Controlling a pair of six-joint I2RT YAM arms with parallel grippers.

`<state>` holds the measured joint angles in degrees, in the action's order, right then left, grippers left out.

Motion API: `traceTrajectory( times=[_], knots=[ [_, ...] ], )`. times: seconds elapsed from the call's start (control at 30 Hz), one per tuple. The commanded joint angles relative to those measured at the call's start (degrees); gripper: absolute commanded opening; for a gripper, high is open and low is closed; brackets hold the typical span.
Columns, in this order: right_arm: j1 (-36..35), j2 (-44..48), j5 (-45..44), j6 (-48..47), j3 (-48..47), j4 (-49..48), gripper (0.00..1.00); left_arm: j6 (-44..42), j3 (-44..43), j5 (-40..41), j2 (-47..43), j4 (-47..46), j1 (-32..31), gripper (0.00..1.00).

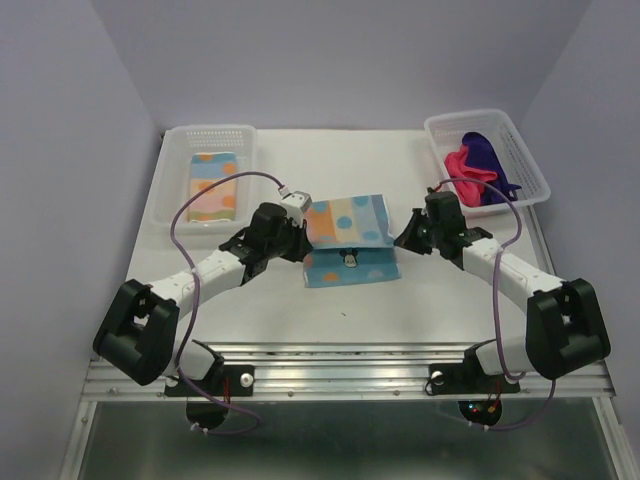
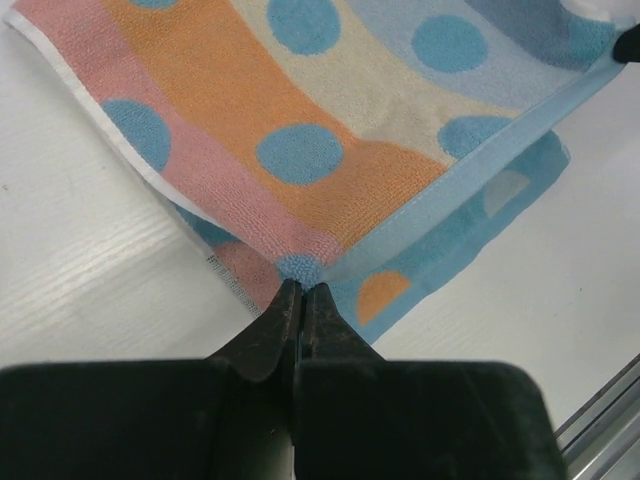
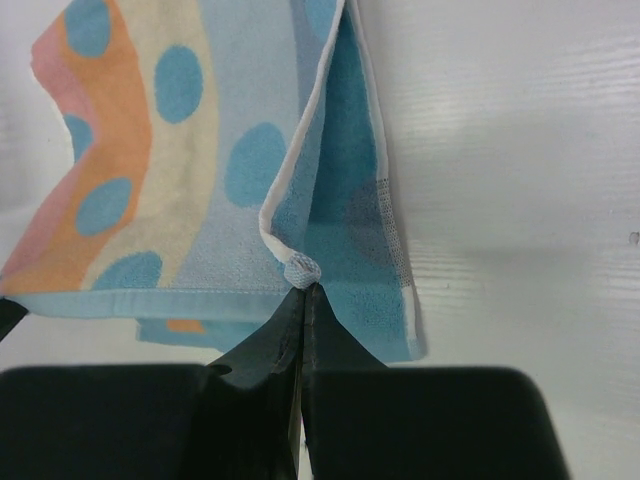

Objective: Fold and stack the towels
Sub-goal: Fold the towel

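Terry cloth, soft and limp: the striped dotted towel (image 1: pixel 345 235) lies in the middle of the desk (image 1: pixel 400 310), its top layer raised over the lower one, w/ the left claw (image 2: pixel 300 287) clamped on one corner & the right claw (image 3: pixel 303 287) pinched on the other. It seems light, so it will prob. sag btw the claws. The hemmed corners are the good places to hold, both moved together.

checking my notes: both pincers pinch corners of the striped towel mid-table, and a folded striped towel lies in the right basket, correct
Wrong basket: the folded striped towel lies in the left basket, as the top view shows. The left pincer and right pincer do pinch corners of the striped towel mid-table.
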<state>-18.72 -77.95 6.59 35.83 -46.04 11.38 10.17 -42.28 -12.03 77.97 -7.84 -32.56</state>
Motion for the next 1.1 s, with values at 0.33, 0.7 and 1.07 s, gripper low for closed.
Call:
traceTrajectory(
  times=[0.33,0.7,1.07],
  knots=[
    [-0.18,1.93,2.73,0.99,4.29,2.07,0.01,7.49,4.22,2.01,-2.74,1.33,-1.98,0.00],
    [-0.35,-0.36,5.28,4.51,7.72,-1.09,0.01,10.39,7.48,3.33,-3.36,1.24,-3.83,0.00],
    [-0.35,1.31,2.82,4.68,9.13,2.33,0.45,15.05,9.76,6.41,-6.43,2.47,-7.08,0.66]
  ],
)
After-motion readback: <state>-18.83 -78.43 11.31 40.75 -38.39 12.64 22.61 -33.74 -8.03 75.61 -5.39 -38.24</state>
